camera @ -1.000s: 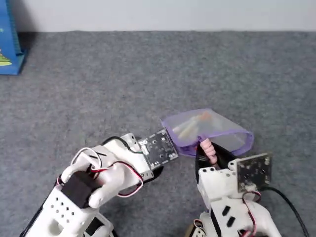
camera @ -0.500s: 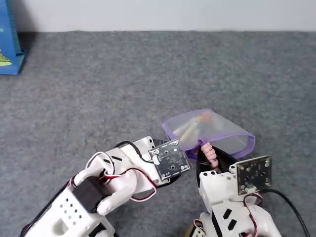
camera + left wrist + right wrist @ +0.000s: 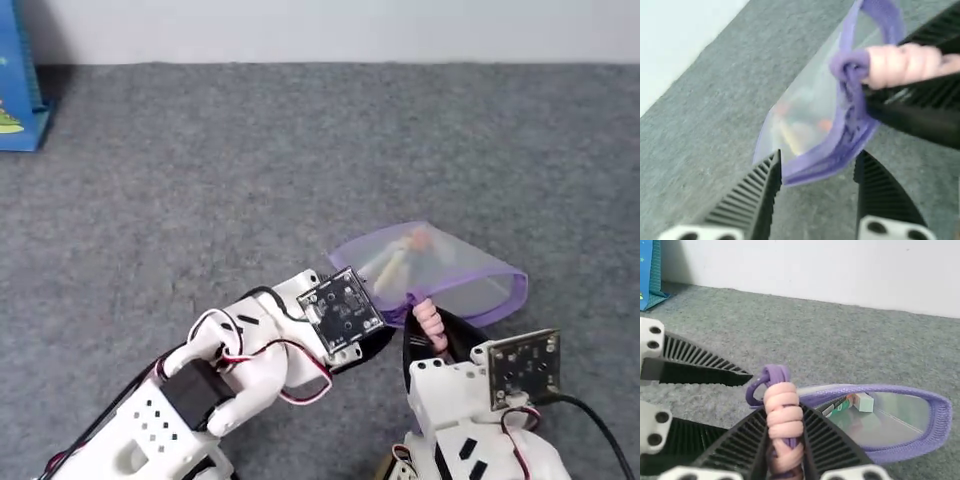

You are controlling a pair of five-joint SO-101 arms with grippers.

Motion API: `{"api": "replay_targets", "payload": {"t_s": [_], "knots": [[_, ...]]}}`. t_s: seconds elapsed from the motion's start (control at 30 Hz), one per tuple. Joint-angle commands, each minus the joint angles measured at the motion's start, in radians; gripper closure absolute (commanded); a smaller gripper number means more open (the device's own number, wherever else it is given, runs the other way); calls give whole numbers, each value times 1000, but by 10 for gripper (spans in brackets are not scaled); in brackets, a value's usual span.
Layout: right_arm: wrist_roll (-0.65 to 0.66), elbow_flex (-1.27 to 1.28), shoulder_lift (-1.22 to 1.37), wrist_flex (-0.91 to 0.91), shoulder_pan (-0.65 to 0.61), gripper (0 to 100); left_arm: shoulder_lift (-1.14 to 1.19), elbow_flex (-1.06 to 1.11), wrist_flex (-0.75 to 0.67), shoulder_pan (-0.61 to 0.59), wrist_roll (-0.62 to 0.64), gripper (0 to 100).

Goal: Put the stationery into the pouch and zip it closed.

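A translucent purple pouch (image 3: 440, 265) lies on the grey carpet with stationery (image 3: 850, 402) inside: a pale eraser and a greenish stick. Its mouth (image 3: 890, 425) gapes at one end. My right gripper (image 3: 784, 415) is shut on the pink zipper pull (image 3: 430, 320), which hangs from a purple loop. My left gripper (image 3: 819, 160) is open, its two black fingers either side of the pouch's purple edge (image 3: 805, 110), close beside the right gripper's fingers (image 3: 920, 110). From above, the left gripper (image 3: 390, 315) sits at the pouch's near left corner.
A blue box (image 3: 18, 80) stands at the far left against the white wall. Grey carpet (image 3: 250, 170) stretches open behind and to the left of the pouch. Both arm bodies crowd the near edge.
The left arm has swung right, bringing its open gripper up to the pouch's near corner beside the right gripper. The pouch has slid slightly right with the pull.
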Motion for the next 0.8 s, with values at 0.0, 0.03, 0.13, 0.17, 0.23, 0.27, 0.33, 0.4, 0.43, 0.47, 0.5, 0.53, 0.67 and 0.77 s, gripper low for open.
{"api": "replay_targets", "payload": {"t_s": [0.0, 0.03, 0.13, 0.17, 0.23, 0.27, 0.33, 0.4, 0.43, 0.47, 0.5, 0.53, 0.67, 0.77], "knots": [[5, -52, -4, 2, 1, 991, -15, 8, -31, 57, 15, 772], [5, -52, -4, 2, 1, 991, -15, 16, -31, 68, 15, 772], [5, -52, -4, 5, 1, 991, -11, 27, -32, 75, 15, 789], [5, -54, -4, 10, 1, 991, -11, 30, -35, 75, 15, 804], [5, -69, -4, 25, 1, 991, -12, 50, -75, 75, 12, 830], [5, -78, -4, 33, 1, 991, -15, 67, -98, 75, 12, 839], [5, -100, -4, 51, 1, 991, -17, 97, -147, 78, 14, 849], [5, -115, -4, 73, 1, 991, -17, 127, -189, 80, 15, 849], [5, -120, -4, 81, 1, 991, -17, 137, -203, 80, 15, 849], [5, -121, -4, 87, 1, 991, -17, 145, -212, 80, 15, 849], [5, -123, -4, 90, 1, 991, -17, 150, -218, 80, 15, 850], [5, -123, -4, 90, 1, 991, -17, 151, -221, 80, 15, 857], [3, -124, -4, 87, 1, 991, -17, 151, -221, 81, 15, 907], [-17, -124, -4, 85, 1, 991, -17, 151, -221, 81, 15, 953]]}}
